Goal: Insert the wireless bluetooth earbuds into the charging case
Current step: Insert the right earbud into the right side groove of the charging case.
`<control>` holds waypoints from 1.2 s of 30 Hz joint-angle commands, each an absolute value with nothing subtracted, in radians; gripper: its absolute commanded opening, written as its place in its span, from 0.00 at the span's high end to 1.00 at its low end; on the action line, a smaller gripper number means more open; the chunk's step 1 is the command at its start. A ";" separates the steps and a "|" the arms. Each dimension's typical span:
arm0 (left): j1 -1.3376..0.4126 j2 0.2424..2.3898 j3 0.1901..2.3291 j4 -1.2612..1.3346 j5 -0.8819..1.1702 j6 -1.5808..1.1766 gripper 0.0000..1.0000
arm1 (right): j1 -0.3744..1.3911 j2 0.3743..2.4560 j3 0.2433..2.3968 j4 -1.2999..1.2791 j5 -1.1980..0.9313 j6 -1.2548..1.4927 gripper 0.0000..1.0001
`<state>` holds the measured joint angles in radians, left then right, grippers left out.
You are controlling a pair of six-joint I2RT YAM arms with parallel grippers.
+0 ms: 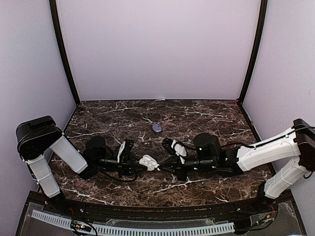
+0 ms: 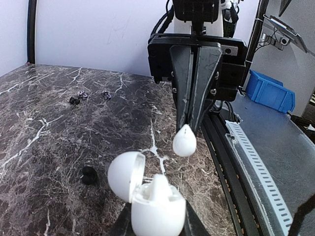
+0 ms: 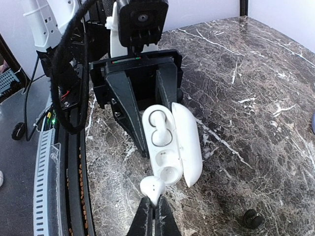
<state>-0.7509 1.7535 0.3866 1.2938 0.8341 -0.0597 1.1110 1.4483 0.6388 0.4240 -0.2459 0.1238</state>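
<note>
Left gripper (image 1: 136, 165) clamped on open white charging case (image 3: 165, 147), lid swung aside. Seated white bud (image 3: 158, 120) in upper well. Right gripper (image 3: 153, 205) pinched tight on white earbud (image 3: 152, 187), near case, not touching it. Black bud (image 2: 88, 175) loose on marble table (image 2: 59, 132).
</note>
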 commanded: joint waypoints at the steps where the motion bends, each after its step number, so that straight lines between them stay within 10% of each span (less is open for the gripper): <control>1: -0.756 1.739 0.400 1.328 0.844 -0.063 0.82 | 1.134 1.490 0.687 0.475 -0.194 0.111 1.00; 25: -0.758 1.742 0.405 1.329 0.854 -0.067 0.82 | 1.150 1.588 0.759 0.459 -0.159 0.099 0.98; 36: -0.758 1.740 0.402 1.328 0.853 -0.065 0.82 | 1.160 1.495 0.679 0.507 -0.103 0.099 0.76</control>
<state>-0.7509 1.7535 0.3901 1.2934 0.8356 -0.0605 1.1496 1.5688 0.7261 0.4332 -0.1390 0.1013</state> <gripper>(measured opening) 0.265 0.227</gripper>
